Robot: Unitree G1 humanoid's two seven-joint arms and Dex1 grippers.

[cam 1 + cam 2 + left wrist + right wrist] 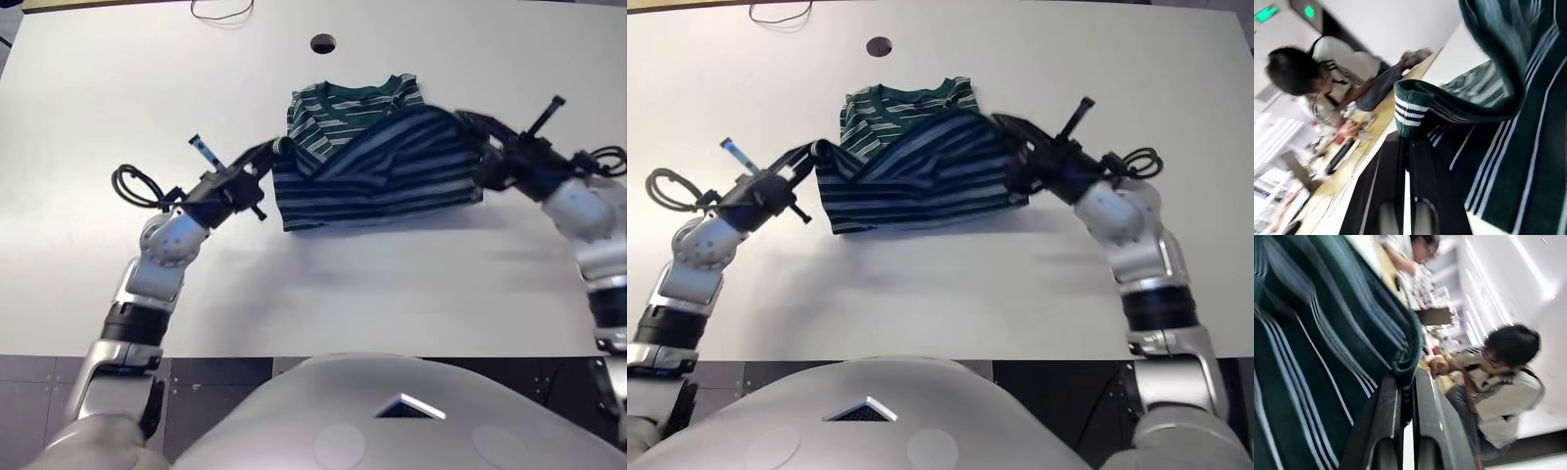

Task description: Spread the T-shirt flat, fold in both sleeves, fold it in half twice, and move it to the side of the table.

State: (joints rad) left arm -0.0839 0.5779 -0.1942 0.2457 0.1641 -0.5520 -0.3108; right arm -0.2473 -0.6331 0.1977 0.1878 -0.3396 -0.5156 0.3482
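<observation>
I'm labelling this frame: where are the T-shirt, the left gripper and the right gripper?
T-shirt (377, 171): left eye view, on the striped folded-over layer.
left gripper (267, 152): left eye view, at the fingertips pinching the shirt's edge.
right gripper (1004, 124): right eye view, at the fingertips pinching the opposite edge.

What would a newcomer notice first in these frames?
A dark green striped T-shirt sits mid-way across the white table, with a darker layer lying partway over its lighter striped chest. The left gripper is shut on the shirt's left edge and the right gripper on its right edge, so the cloth spans between them.
</observation>
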